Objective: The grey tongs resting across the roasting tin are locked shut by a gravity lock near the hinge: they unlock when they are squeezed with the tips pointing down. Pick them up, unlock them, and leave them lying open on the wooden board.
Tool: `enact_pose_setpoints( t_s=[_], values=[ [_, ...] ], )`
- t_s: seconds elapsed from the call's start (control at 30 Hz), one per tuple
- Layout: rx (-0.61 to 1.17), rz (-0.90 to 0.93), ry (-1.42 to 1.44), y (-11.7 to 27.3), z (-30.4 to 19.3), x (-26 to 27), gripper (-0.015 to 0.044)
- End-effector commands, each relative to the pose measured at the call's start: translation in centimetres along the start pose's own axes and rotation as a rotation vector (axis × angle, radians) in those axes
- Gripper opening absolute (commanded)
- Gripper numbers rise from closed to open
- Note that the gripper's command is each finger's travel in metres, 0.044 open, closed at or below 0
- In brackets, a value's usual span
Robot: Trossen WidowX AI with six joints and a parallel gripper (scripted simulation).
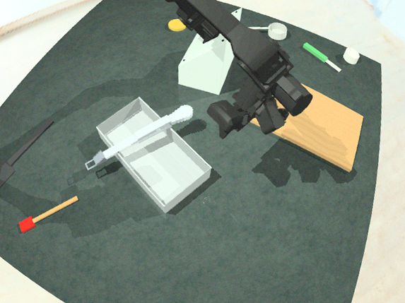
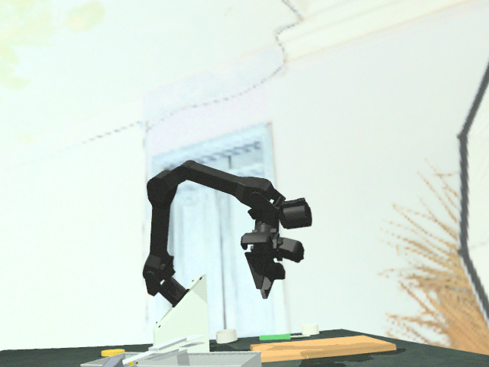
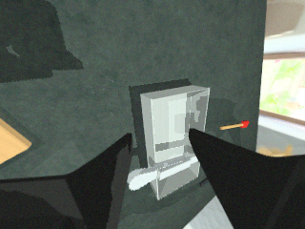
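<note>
The grey tongs [image 1: 121, 145] [image 2: 170, 344] [image 3: 178, 169] lie across the roasting tin [image 1: 189, 190] [image 2: 238, 358] [image 3: 147, 124], resting on its rims. Their arms lie close together. In the top view the pale scalloped end juts past the tin's right wall and the end with the small loop past its left wall. My gripper [image 1: 245, 132] [image 3: 160, 135] is part open and empty, high above the table, pointing down. In the top view it shows at the left part of the wooden board [image 1: 334, 127] [image 2: 328, 348] [image 3: 10, 145], to the right of the tongs. Nothing lies on the visible part of the board.
A dark spatula [image 1: 0, 176] and a red-headed brush [image 1: 27, 223] [image 3: 245, 124] lie left of the tin. Behind are the pale wedge base [image 1: 202, 69] [image 2: 185, 327], a yellow disc [image 1: 176, 25], a measuring cup [image 1: 277, 31], a green-handled tool [image 1: 315, 52] and a white cylinder [image 1: 351, 56].
</note>
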State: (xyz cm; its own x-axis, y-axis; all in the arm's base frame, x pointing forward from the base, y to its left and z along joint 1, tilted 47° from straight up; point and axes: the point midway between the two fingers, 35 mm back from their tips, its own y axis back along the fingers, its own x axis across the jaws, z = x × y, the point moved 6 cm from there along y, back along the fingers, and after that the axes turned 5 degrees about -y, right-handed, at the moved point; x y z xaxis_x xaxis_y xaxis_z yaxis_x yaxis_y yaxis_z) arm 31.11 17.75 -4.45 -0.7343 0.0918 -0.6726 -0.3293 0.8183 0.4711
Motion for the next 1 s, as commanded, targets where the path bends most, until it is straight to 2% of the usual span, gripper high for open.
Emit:
enact_pose_setpoints(
  t_s=[0.0, 0.5, 0.97],
  values=[
    [0.133, 0.012, -0.403, -3.7, -1.9, -5.6, 0.026],
    [0.49, -0.152, -1.302, -14.2, -11.2, -15.6, 0.026],
    [0.508, -0.168, -1.339, -14.5, -11.6, -15.3, 0.026]
  ],
)
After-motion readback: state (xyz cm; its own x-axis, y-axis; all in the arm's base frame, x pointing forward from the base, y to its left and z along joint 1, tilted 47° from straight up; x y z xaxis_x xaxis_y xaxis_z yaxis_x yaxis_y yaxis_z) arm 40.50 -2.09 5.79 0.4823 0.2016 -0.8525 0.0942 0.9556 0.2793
